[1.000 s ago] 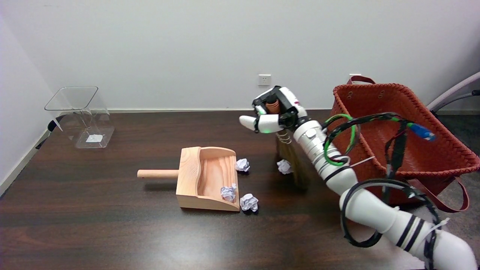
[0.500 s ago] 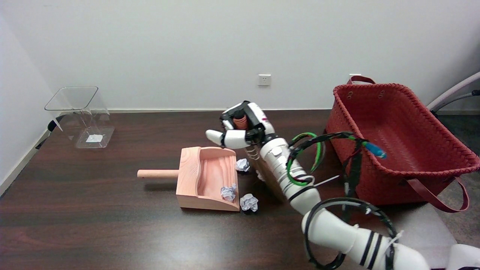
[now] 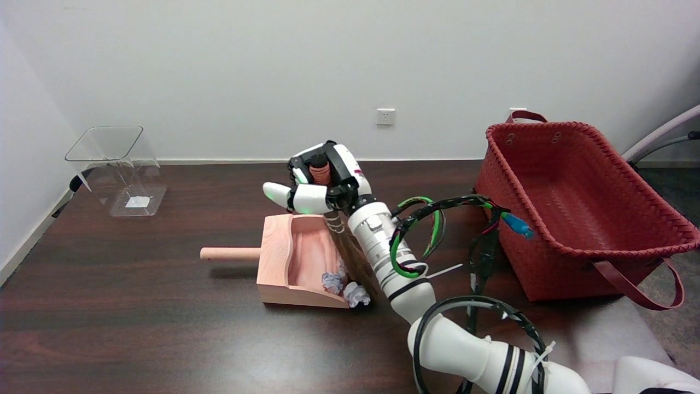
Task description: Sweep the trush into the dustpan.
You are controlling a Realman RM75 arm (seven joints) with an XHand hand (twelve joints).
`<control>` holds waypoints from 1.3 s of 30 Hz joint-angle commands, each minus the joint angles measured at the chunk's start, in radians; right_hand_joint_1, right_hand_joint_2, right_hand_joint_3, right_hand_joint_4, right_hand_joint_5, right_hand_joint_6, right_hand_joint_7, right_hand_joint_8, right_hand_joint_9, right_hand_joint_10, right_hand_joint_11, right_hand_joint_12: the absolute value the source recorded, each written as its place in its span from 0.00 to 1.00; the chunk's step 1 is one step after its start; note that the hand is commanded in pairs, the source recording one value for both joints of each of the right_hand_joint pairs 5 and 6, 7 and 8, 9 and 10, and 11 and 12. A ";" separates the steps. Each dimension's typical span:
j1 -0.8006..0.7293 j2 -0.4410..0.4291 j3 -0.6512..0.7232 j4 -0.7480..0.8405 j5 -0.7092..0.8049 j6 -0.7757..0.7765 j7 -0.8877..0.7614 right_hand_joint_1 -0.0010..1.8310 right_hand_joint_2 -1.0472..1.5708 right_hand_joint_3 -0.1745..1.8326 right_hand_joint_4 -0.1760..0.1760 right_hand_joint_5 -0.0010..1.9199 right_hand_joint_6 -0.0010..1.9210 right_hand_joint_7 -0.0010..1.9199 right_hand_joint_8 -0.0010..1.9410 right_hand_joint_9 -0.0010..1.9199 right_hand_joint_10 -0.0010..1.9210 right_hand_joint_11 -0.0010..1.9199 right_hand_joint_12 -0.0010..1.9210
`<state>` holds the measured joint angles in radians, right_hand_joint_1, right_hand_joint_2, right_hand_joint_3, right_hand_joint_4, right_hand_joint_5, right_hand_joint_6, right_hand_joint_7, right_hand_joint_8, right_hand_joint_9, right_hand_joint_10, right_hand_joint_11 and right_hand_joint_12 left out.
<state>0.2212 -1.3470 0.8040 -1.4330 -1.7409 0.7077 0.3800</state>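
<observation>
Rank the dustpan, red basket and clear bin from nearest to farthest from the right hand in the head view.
From the right hand:
1. Dustpan, just below it.
2. Red basket, to its right.
3. Clear bin, far left by the wall.

The dustpan (image 3: 298, 262) lay mid-table, the basket (image 3: 579, 213) well to its right. A clear bin (image 3: 117, 169) stood far left, behind.

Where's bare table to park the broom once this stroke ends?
Bare table runs along the near edge in front of the dustpan, and between the clear bin and the dustpan handle. Crowded at the pan's mouth: right hand, broom, paper ball.
</observation>
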 commanded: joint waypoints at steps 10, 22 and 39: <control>0.084 -0.054 -0.038 -0.031 0.011 0.140 0.005 0.73 1.00 0.20 0.50 1.00 1.00 1.00 0.99 1.00 1.00 0.93 0.93; 0.084 0.032 -0.029 -0.088 0.006 0.198 0.042 0.71 1.00 0.16 0.50 1.00 1.00 1.00 0.99 1.00 1.00 0.91 0.91; -0.117 0.266 0.075 -0.369 0.025 0.337 -0.401 0.74 1.00 0.25 0.50 1.00 1.00 1.00 0.99 1.00 1.00 0.92 0.92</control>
<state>0.2635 -1.2656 0.7961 -1.5715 -1.7225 0.9245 0.3456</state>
